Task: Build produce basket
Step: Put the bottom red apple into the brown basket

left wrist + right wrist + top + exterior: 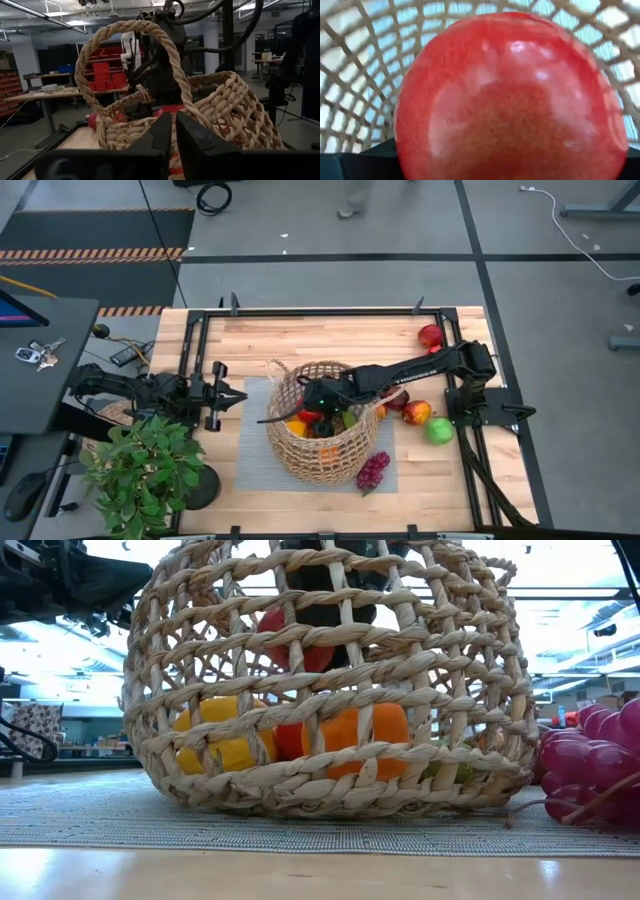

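Note:
The tan wicker basket (312, 442) stands on a grey mat (252, 465) at the table's middle. It holds an orange piece (365, 735), a yellow piece (225, 745) and other fruit. My right gripper (320, 404) reaches into the basket from the right, shut on a red apple (510, 100). My left gripper (236, 398) waits shut and empty just left of the basket, facing its loop handle (150, 35). Purple grapes (372, 470) lie on the mat by the basket's near right side. My right gripper holds the red apple (292, 640) inside the basket, coming from the table's right and slanting down. The apple fills the wrist view and hides the fingertips. In the low view the dark fingers (335, 595) sit over the apple's upper part, and the apple hangs above the fruit on the basket's bottom.
Right of the basket lie a dark red fruit (397, 400), a red-yellow apple (416, 412) and a green apple (439, 430); another red apple (430, 336) lies at the far right. A potted green plant (145, 470) stands at the near left corner.

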`<state>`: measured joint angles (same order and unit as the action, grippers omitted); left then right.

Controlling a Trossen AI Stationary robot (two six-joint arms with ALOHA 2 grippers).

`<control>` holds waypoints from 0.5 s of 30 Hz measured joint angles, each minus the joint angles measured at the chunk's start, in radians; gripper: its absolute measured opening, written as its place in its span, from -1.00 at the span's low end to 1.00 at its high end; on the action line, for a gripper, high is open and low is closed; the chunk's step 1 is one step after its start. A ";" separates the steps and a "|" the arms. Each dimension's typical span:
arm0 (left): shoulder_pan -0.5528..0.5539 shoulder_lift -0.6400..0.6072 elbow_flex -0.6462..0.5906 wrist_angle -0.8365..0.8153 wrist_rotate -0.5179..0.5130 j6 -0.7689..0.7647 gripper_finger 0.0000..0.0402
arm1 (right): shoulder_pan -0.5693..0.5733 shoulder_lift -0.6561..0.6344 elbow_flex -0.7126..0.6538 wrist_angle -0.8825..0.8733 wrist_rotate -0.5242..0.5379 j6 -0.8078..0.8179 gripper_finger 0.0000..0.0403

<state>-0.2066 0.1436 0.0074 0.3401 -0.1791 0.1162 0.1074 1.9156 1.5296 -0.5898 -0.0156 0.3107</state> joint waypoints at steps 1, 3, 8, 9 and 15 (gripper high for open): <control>0.000 0.000 0.000 -0.001 0.000 0.000 -0.84 | 0.000 0.000 0.000 -0.003 0.007 0.000 0.65; 0.000 0.000 0.000 0.000 0.000 0.000 -0.86 | 0.001 0.000 0.000 -0.004 0.032 0.000 0.67; 0.000 0.000 0.000 0.000 0.000 0.000 -0.87 | 0.000 0.000 0.000 -0.009 0.049 0.001 0.78; 0.000 0.000 0.000 -0.001 0.000 0.000 -0.87 | 0.000 0.000 0.000 -0.009 0.049 0.003 0.81; 0.000 0.000 0.000 -0.001 0.000 0.000 -0.83 | 0.000 -0.005 0.009 -0.015 0.049 0.004 0.95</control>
<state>-0.2067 0.1440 0.0072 0.3393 -0.1791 0.1162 0.1078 1.9105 1.5390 -0.6053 0.0334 0.3148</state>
